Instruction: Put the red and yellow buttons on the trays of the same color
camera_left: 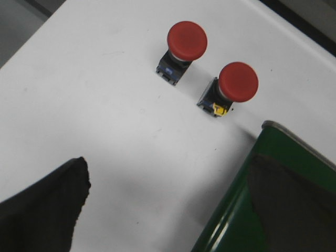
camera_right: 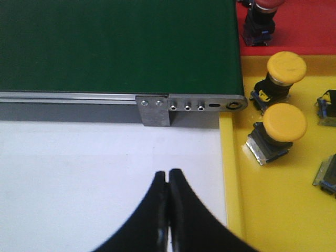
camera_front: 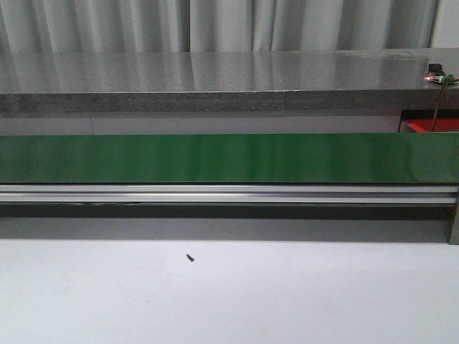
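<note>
Two red buttons (camera_left: 187, 40) (camera_left: 238, 82) stand upright, caps up, on the white worktop (camera_left: 105, 121) near the green belt (camera_left: 273, 173); the left fingers (camera_left: 44, 210) are spread. Two yellow buttons (camera_right: 286, 67) (camera_right: 284, 123) stand upright in the yellow tray (camera_right: 273, 210). The right fingers (camera_right: 168, 194) are pressed together.
</note>
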{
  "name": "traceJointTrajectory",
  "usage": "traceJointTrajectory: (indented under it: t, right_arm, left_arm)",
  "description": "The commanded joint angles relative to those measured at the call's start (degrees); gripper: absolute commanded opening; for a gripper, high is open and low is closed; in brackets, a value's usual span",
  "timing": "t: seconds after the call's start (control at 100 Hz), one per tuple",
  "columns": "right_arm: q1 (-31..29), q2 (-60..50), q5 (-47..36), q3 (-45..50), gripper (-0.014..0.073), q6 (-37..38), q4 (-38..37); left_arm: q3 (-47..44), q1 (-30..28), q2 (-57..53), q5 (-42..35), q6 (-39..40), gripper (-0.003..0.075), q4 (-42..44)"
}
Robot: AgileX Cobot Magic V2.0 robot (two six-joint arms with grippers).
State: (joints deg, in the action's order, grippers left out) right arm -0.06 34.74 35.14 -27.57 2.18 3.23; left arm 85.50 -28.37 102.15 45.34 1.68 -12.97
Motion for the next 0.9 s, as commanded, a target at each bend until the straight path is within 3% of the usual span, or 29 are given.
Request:
traceJointTrajectory:
  t: [0.0,0.38,0.89]
  right_arm:
    - [-0.3,-0.1,-4.0,-1.5,-0.0067,-0.5,-0.5]
    - [-0.3,-0.1,-4.0,-1.5,-0.0067,-0.5,-0.5]
    - [-0.3,-0.1,-4.0,-1.5,-0.0067,-0.5,-0.5]
  left_arm:
    - [5.0,-0.2,0.1,-2.3,0.9,0.0585,-4.0]
    - [18.2,-0.2,12.9,-0.2,3.9,0.0585,-7.7]
    - [23.4,0.0,21.1,-5.4,3.9,0.0585,-9.8]
